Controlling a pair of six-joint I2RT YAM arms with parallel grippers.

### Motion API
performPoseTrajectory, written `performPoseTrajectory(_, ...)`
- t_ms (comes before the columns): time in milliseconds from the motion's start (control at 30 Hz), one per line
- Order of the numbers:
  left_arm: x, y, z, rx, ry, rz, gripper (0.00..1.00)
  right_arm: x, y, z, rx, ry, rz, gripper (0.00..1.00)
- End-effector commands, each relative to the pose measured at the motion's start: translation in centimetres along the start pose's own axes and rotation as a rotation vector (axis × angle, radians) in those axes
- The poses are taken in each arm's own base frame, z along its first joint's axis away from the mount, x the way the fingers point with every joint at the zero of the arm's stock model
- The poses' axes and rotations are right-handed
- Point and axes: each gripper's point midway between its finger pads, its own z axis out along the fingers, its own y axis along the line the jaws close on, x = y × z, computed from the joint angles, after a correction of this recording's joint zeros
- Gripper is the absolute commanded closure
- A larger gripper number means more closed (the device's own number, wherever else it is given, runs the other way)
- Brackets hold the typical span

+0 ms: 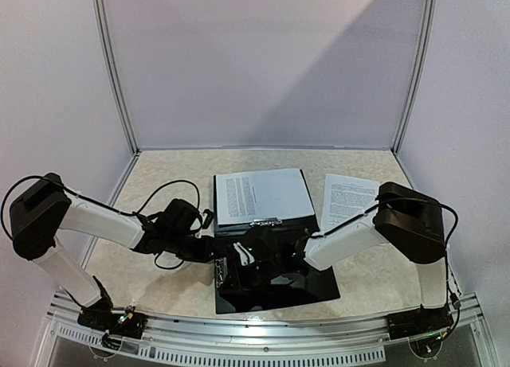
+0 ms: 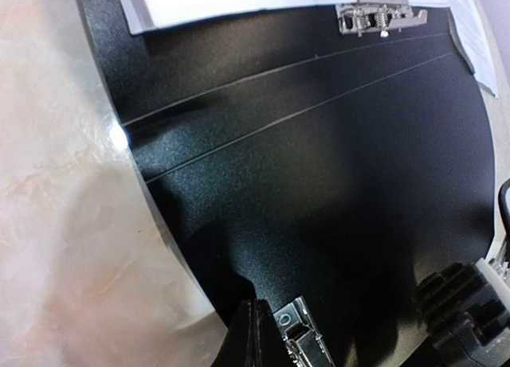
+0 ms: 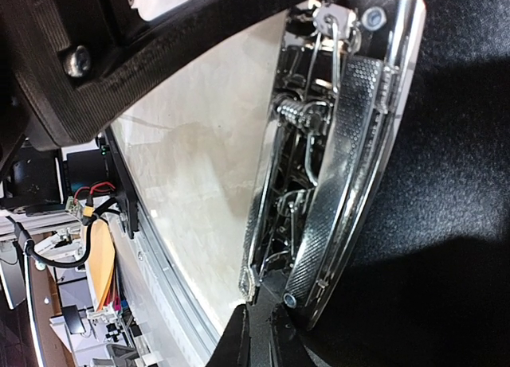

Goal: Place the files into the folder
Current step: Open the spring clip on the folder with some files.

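Folder: We see the black folder (image 1: 275,291) lying flat and spread out in the middle of the table (image 1: 159,184). Its near half is bare and shiny.
Files: Some white files (image 1: 263,196) with black writing lie on the far half of the folder, at 12 o'clock from the bare half.
Far clip: A small far clip (image 1: 265,222) made of metal sits at the near edge of those files.
Loose sheet: One more loose sheet (image 1: 349,196) lies on the table at 3 o'clock from the files, just beside the folder.
Left gripper: The left gripper (image 2: 351,327) comes in from 9 o'clock and hangs low over the bare half of the folder. Its two fingers (image 2: 247,335) are closed together, and we see nothing held between them.
Side clip: A shiny side clip (image 3: 335,168) sits on the folder's left edge, at 9 o'clock from the bare half. In the left wrist view it is just beside one finger of the left gripper.
Right gripper: The right gripper (image 1: 253,254) reaches in from 3 o'clock to the same side clip. We see both of its fingers (image 3: 259,335), right next to the clip at 6 o'clock from it. It is open just a little, but we cannot tell if it has hold of anything.
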Motion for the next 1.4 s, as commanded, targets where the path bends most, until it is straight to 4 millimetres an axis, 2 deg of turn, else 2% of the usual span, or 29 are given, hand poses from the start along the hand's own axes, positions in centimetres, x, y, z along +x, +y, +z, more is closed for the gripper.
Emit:
performPoseTrajectory(0,5.8,4.0,0.2,-0.13,0.19,-0.013,1.0,-1.0,-1.6,0.0,0.03,-0.055,0.014,0.9)
performPoseTrajectory(167,5.9,4.0,0.3,-0.131,0.191,-0.014,1.0,-1.1,-0.6,-0.1,-0.012,-0.062,-0.005,0.89)
performPoseTrajectory(300,5.9,4.0,0.3,-0.132,0.193,-0.013,1.0,-1.1,-1.5,0.0,0.023,-0.066,0.012,0.84)
performPoseTrajectory(600,6.0,4.1,0.4,-0.133,0.196,-0.013,1.0,-1.1,-2.6,0.7,0.033,-0.055,0.052,0.91)
performPoseTrajectory(967,6.1,4.1,0.4,-0.129,0.2,-0.011,1.0,-1.6,-3.0,0.8,0.012,-0.072,0.074,0.92)
performPoseTrajectory(1300,6.1,4.1,0.5,-0.126,0.197,-0.011,1.0,-2.1,-4.7,1.0,0.152,-0.07,0.093,0.97)
performPoseTrajectory(1367,6.2,4.1,0.5,-0.126,0.199,-0.011,1.0,-1.9,-5.8,1.3,0.215,-0.046,0.106,0.97)
